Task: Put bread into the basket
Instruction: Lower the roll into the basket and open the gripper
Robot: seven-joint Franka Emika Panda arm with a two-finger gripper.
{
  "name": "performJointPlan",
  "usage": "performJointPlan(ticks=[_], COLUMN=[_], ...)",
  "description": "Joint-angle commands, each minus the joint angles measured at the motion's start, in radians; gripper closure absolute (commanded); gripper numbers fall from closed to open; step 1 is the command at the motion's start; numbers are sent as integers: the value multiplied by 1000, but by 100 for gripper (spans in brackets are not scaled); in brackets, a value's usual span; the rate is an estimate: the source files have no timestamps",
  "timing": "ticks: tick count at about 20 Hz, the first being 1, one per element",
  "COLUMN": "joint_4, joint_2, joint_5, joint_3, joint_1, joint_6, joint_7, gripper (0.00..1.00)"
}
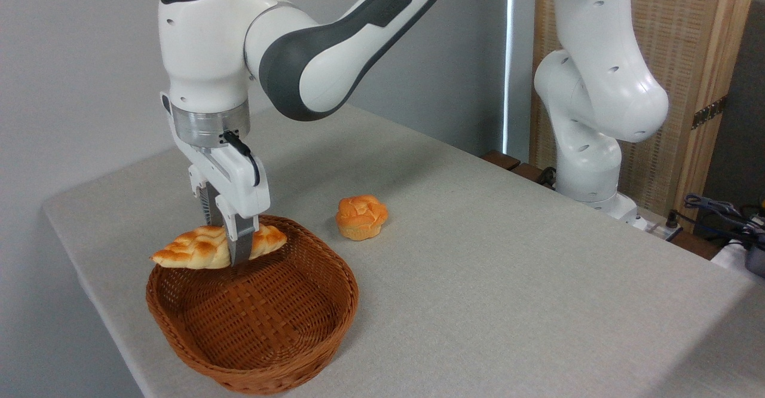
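I count one bread (197, 248), one basket (263, 350), one muffin-shaped bun (361, 217). My gripper (234, 248) pinches the bread over the basket's far-left rim, its long axis running left-right, nearly level.

You'll find nothing to read here — no text, label, brand, number or sign shows on any surface in the camera view.
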Motion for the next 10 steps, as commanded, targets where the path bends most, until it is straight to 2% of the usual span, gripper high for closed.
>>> performJointPlan(ticks=[1,2,7,10], joint_4=[1,1,-2,-7], joint_2=[2,2,2,2], joint_5=[12,12,11,11], joint_3=[8,8,8,8], joint_1=[-4,-4,-4,-4], joint_6=[4,3,-2,-17], joint_7=[14,14,10,10], gripper=[39,34,29,22])
